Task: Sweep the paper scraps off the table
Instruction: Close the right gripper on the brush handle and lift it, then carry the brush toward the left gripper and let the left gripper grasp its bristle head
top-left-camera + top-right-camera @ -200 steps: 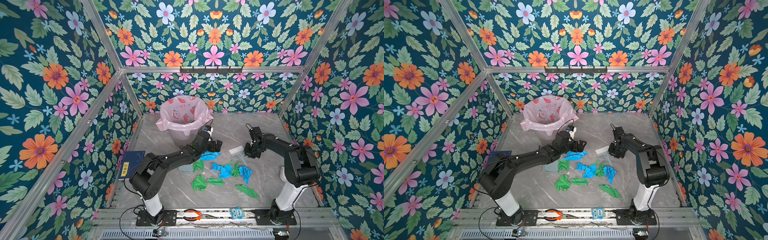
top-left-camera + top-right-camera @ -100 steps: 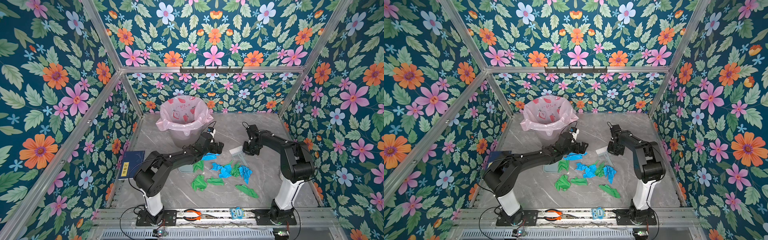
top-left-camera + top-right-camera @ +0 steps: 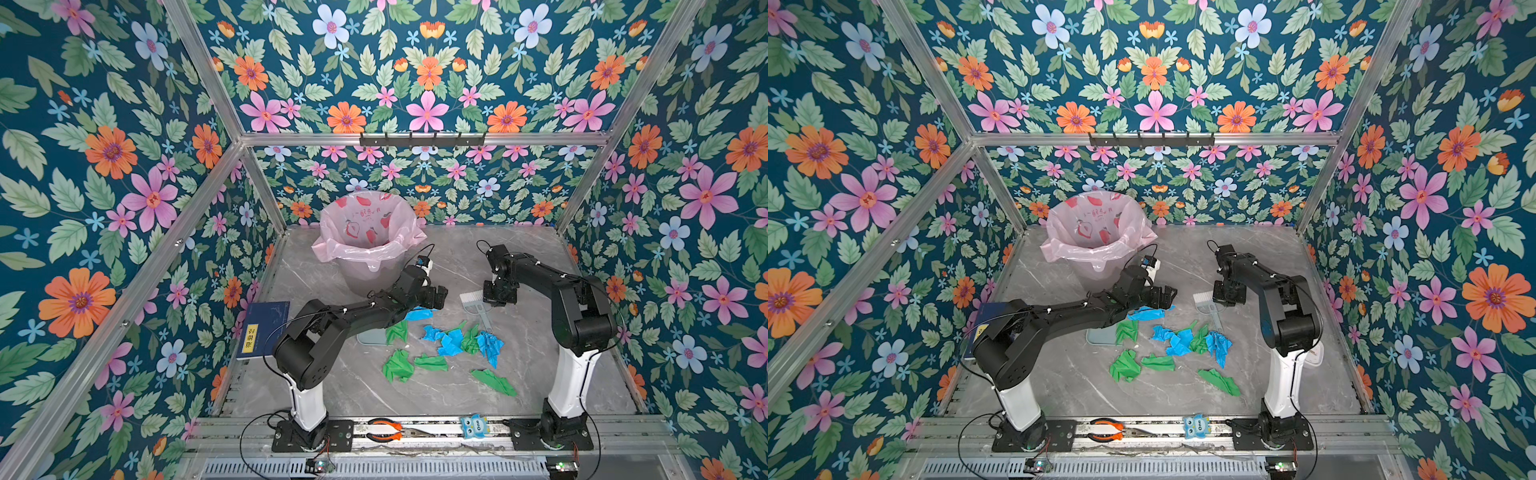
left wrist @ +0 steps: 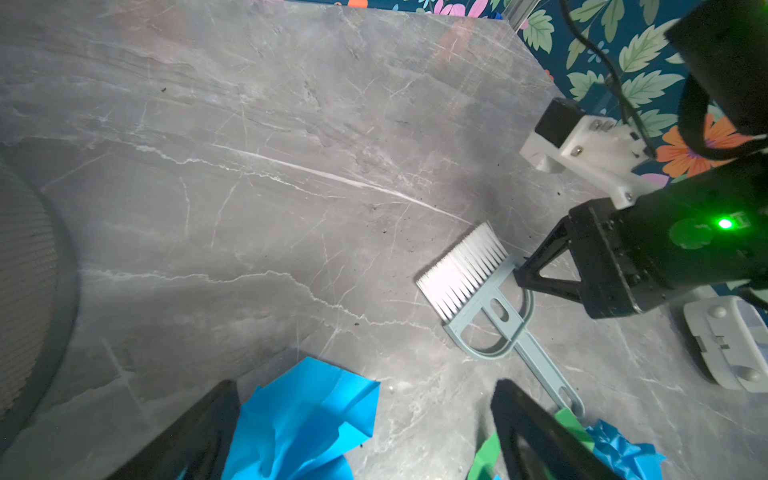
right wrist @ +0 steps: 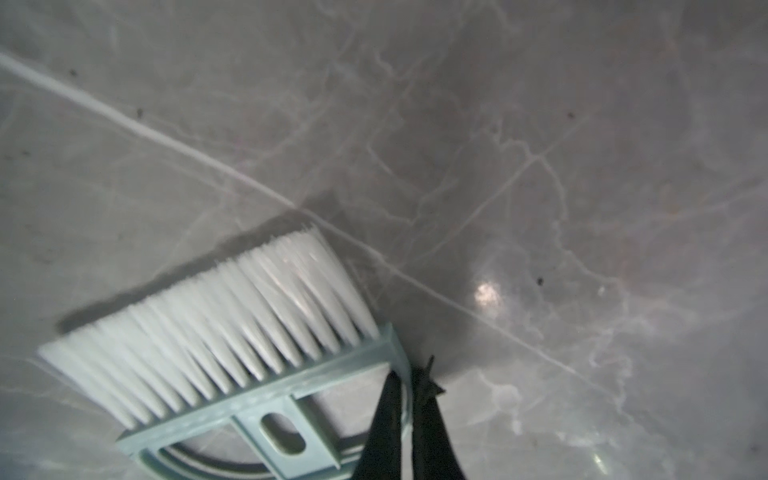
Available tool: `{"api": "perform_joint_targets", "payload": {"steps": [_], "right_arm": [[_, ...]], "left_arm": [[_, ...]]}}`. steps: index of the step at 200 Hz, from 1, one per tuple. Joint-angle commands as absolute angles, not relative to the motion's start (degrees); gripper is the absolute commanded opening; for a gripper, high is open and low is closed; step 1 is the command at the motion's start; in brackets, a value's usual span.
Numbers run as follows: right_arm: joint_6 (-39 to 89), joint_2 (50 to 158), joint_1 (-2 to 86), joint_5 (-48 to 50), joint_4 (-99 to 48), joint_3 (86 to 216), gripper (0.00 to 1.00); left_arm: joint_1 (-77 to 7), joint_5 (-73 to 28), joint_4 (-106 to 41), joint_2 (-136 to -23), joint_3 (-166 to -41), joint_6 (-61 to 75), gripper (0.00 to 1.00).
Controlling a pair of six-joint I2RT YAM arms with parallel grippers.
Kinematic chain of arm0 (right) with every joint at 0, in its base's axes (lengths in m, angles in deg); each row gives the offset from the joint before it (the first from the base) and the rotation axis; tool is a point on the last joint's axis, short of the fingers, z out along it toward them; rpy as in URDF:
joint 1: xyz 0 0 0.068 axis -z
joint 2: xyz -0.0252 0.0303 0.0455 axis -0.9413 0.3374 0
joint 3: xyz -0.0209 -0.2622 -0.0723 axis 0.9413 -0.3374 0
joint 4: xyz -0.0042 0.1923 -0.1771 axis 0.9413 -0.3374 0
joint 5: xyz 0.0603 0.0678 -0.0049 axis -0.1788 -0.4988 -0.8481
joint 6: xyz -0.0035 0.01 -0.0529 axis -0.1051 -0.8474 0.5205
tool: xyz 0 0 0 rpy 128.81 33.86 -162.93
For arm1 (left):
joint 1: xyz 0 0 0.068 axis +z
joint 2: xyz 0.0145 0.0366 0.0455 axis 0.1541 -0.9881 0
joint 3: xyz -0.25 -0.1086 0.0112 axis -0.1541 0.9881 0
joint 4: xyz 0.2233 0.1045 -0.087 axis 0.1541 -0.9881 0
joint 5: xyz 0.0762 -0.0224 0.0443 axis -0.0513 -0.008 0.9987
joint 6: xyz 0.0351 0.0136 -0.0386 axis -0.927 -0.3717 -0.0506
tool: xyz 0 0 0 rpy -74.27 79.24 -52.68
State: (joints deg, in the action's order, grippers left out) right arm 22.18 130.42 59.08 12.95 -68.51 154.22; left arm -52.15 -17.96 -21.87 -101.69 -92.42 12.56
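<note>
The grey marbled surface (image 3: 436, 395) carries everything, and the sweep has not begun. At its far side stands a waste bin (image 3: 365, 276) lined with a pink bag, probably where the litter should end up. A pale flat piece (image 3: 1098, 336), likely a dustpan, lies half hidden under the left arm, beside the litter.

The paper scraps (image 3: 451, 343), crumpled green and blue, lie scattered across the middle of the surface between the two arms, none of them gathered.

The left gripper (image 3: 440, 297) hovers low over a blue scrap (image 4: 303, 411) at the far edge of the scatter. Its jaws are spread wide and hold nothing. It looks to be waiting there, clear of the tool.

The right gripper (image 4: 521, 276) has its jaws closed flat on the curved rim of the hand brush (image 4: 465, 282). The brush lies on the surface just beyond the scraps. Its white bristles point away from them and its thin handle runs back toward them. Pinching the frame rather than the handle suits a tool lying flat, but the hold sits off-centre, so the brush may swing once lifted.
</note>
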Motion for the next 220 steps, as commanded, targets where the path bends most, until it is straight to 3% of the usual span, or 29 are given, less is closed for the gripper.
{"api": "perform_joint_targets", "payload": {"steps": [1, 20, 66, 133, 220], "right_arm": [[27.1, 132.1, 58.6, 17.3, -66.7, 156.7, 0.05], [31.8, 133.7, 57.7, 19.5, -67.1, 160.0, 0.0], [42.2, 136.3, 55.7, 21.9, -65.3, 164.5, 0.0], [52.3, 133.0, 55.7, 13.2, -55.2, 159.5, 0.0], [55.3, 130.2, 56.9, -0.1, -57.0, 158.6, 0.0]], "left_arm": [[-52.2, -18.1, -21.1, -102.1, -92.7, 11.7, 0.97], [-52.2, -18.3, -20.9, -102.3, -92.5, 11.7, 0.97], [-52.2, -18.5, -20.7, -102.9, -92.4, 11.2, 0.97], [-52.2, -19.7, -20.6, -104.2, -92.9, 9.5, 0.97], [-50.5, -28.5, -16.7, -106.3, -92.9, 8.9, 0.99]]}}
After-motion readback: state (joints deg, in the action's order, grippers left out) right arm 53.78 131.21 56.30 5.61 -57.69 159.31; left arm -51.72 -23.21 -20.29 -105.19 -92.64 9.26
